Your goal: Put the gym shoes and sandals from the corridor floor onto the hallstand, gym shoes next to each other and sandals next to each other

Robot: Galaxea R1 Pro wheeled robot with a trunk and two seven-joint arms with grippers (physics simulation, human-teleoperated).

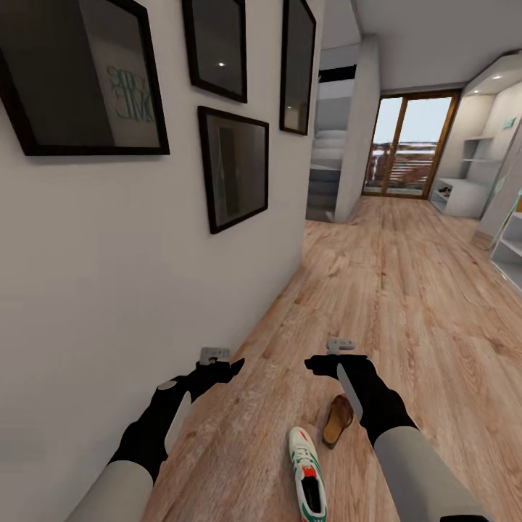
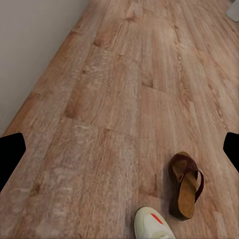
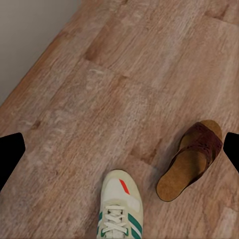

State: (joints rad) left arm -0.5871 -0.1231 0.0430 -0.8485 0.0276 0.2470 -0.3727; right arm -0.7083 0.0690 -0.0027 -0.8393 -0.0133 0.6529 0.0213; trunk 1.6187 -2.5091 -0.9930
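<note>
One white gym shoe [image 1: 308, 482] with green stripes and a red-orange tongue tab lies on the wood corridor floor [image 1: 406, 290], just below my arms. One brown sandal [image 1: 336, 422] lies beside it, its edge partly behind my right forearm. The left wrist view shows the sandal [image 2: 186, 185] and the shoe's toe [image 2: 154, 225]; in the right wrist view the gym shoe [image 3: 119, 206] and sandal [image 3: 191, 160] lie side by side. My left gripper [image 1: 215, 357] and right gripper [image 1: 339, 346] hover above the floor, both open and empty. The pale hallstand [image 1: 464, 194] stands far down the corridor on the right.
A white wall [image 1: 145, 275] with several black-framed pictures runs close along my left. A glass door [image 1: 409, 145] ends the corridor. Another white shelf unit [image 1: 511, 250] juts in at the right edge. A staircase opening [image 1: 326, 174] lies past the wall's end.
</note>
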